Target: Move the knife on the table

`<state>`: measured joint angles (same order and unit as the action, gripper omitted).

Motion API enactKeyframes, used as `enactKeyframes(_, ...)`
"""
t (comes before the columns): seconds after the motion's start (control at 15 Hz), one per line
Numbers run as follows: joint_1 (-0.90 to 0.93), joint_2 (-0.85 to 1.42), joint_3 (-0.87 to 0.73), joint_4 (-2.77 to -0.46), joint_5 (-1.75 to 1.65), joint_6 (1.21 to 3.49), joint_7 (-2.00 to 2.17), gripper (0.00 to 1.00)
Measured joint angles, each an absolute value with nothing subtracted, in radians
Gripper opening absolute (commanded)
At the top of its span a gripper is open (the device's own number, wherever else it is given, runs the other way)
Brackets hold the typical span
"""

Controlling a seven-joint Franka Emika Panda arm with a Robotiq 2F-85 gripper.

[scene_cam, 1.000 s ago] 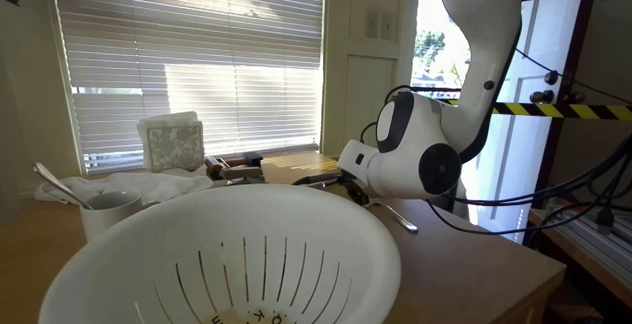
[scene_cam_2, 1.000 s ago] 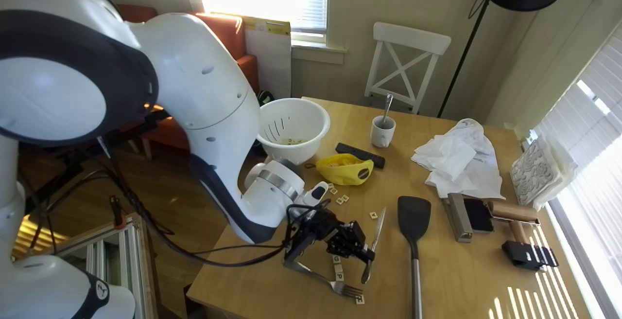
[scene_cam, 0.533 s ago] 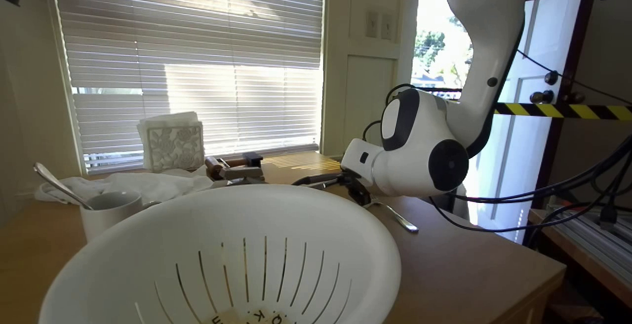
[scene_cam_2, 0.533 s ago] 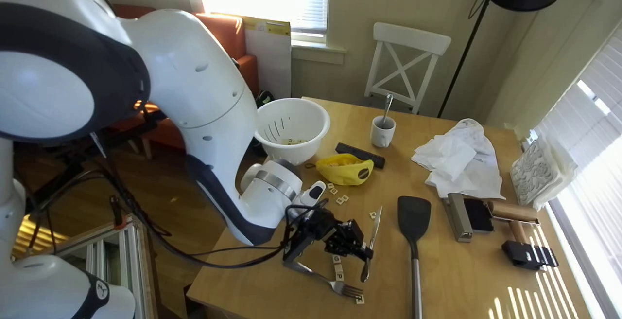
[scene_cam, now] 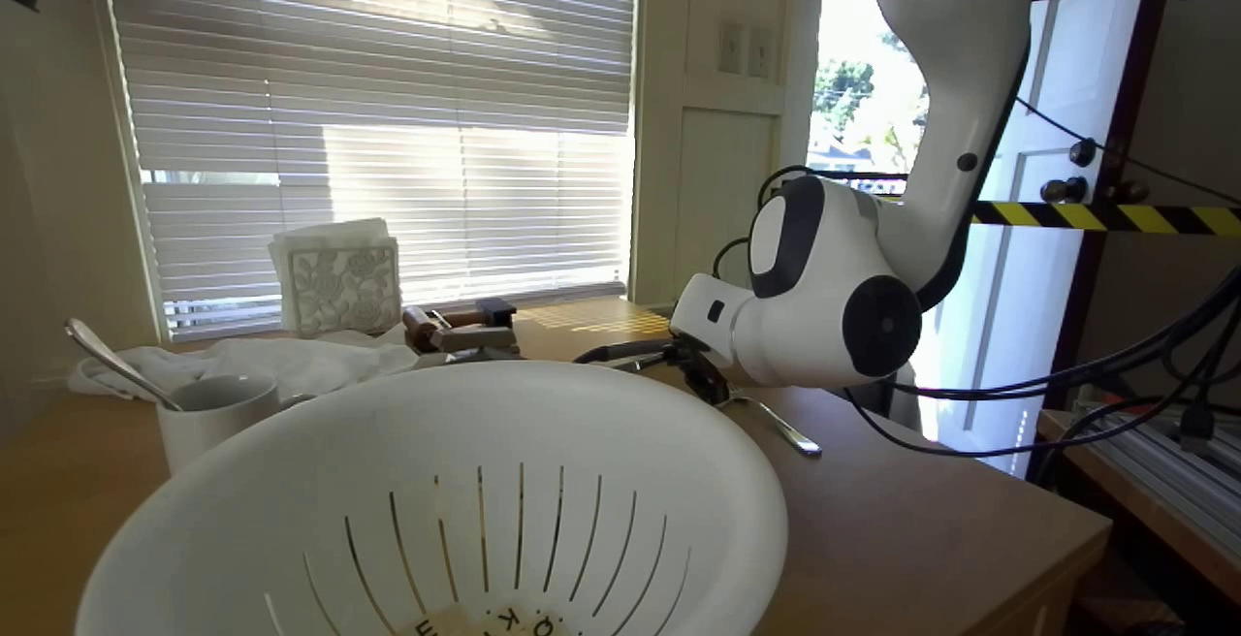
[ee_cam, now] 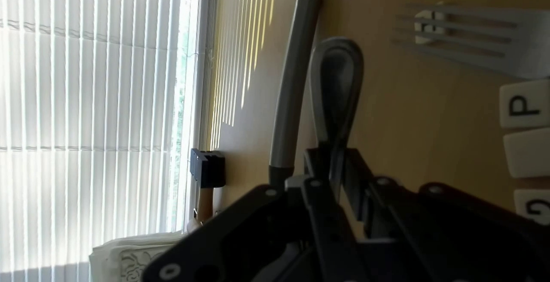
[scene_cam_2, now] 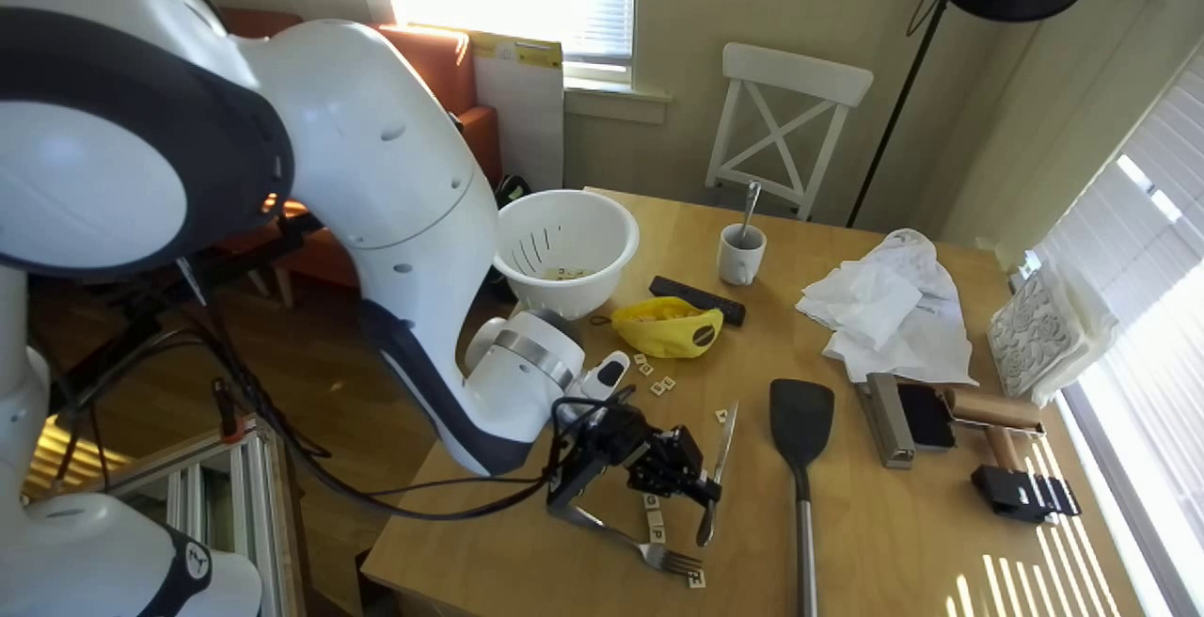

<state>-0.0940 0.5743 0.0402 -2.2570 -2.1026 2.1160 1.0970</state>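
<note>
The wooden desk [scene_cam_2: 903,542] carries a fork [scene_cam_2: 653,552] and a spatula [scene_cam_2: 801,434]; between them the end effector [ee_cam: 334,161] pinches the knife [ee_cam: 337,88], its handle jutting out.

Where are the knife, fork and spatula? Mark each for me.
Knife [ee_cam: 337,86]: wrist view, on its handle.
Fork [scene_cam_2: 656,556]: an exterior view, on its head, behind the tines.
Spatula [scene_cam_2: 805,532]: an exterior view, on its handle.

Knife [ee_cam: 336,90], its blade mostly hidden behind the fingers [ee_cam: 317,161], wrist view.
In an exterior view, the spatula [scene_cam_2: 804,542] is cropped at its near end, tiles [scene_cam_2: 567,275] in the far-left colander [scene_cam_2: 569,297] too small to read.
</note>
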Motion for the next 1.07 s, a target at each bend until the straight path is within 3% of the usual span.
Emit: enactKeyframes(1.07,-0.090,0.587,0.041,-2.257,-2.103,2.116,1.064,0.04)
